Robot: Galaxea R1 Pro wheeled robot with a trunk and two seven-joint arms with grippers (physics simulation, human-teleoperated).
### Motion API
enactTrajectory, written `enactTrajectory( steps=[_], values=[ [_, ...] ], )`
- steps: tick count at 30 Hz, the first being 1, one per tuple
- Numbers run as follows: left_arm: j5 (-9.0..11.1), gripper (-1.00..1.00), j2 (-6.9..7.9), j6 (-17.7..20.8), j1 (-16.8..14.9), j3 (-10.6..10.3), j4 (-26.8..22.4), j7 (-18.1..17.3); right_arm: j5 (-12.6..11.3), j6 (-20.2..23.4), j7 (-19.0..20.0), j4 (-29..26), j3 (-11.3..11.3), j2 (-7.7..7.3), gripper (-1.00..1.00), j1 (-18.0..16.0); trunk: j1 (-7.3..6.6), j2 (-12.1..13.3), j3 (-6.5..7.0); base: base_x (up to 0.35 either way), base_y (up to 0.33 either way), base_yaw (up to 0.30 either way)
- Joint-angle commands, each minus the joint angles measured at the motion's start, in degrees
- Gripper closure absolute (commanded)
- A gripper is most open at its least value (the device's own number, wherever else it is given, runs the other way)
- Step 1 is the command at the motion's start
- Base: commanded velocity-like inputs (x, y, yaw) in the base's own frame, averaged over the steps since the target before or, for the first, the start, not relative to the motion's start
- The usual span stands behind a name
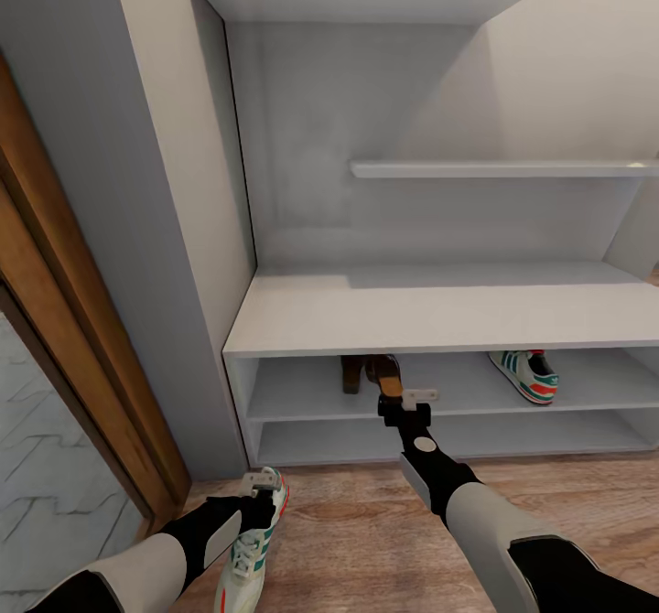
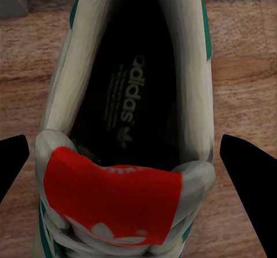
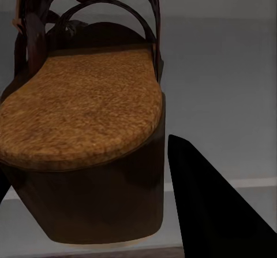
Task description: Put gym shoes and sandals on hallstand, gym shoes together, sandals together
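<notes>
- Sneakers: 1 gym shoe (image 1: 249, 549) lies on the corridor floor (image 1: 348, 540) in front of the rack's left end, white with teal stripes and a red tongue tab; the second gym shoe (image 1: 527, 373) sits on the upper open shelf of the hallstand (image 1: 439, 311), toward its right side.
- Sandals: 1 sandal (image 1: 388, 375) is at the front of that same upper shelf, near the middle, its tan insole and brown heel close before the right wrist camera (image 3: 81, 119); a dark brown shape just left of it (image 1: 352, 373) looks like the other sandal, but I cannot tell for certain.
- Left gripper (image 1: 260, 485) hangs directly over the floor sneaker; in the left wrist view its fingers (image 2: 248, 177) stand wide apart on either side of the shoe's opening (image 2: 130, 113), not touching it.
- Right gripper (image 1: 392, 403) reaches to the shelf edge at the sandal's heel. 1 finger (image 3: 208, 206) shows beside the heel; whether the jaws clamp the sandal I cannot tell.
</notes>
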Motion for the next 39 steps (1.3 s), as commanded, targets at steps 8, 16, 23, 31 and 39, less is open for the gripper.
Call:
enactTrajectory(
  steps=[8,16,23,31,39],
  values=[
    [-0.01,1.00,0.00,0.00,0.00,0.00,0.00,0.02,-0.11,0.01,0.10,-0.09,0.05,0.01,1.00,0.00,0.00,0.00,0.00,0.000,0.000,0.000],
    [-0.01,1.00,0.00,0.00,0.00,0.00,0.00,0.02,-0.11,0.07,0.10,-0.13,0.03,-0.03,1.00,0.00,0.00,0.00,0.00,0.000,0.000,0.000],
    [-0.01,1.00,0.00,0.00,0.00,0.00,0.00,0.02,-0.11,0.06,0.10,-0.27,0.07,0.01,1.00,-0.02,0.00,0.00,0.00,0.000,0.000,0.000],
    [-0.01,1.00,0.00,0.00,0.00,0.00,0.00,0.02,-0.11,0.07,0.10,-0.82,0.04,0.03,1.00,-0.03,0.00,0.00,0.00,0.000,0.000,0.000],
    [-0.01,1.00,0.00,0.00,0.00,0.00,0.00,0.02,-0.11,0.08,0.10,-0.87,0.00,0.03,1.00,-0.04,0.00,0.00,0.00,0.000,0.000,0.000]
  ],
)
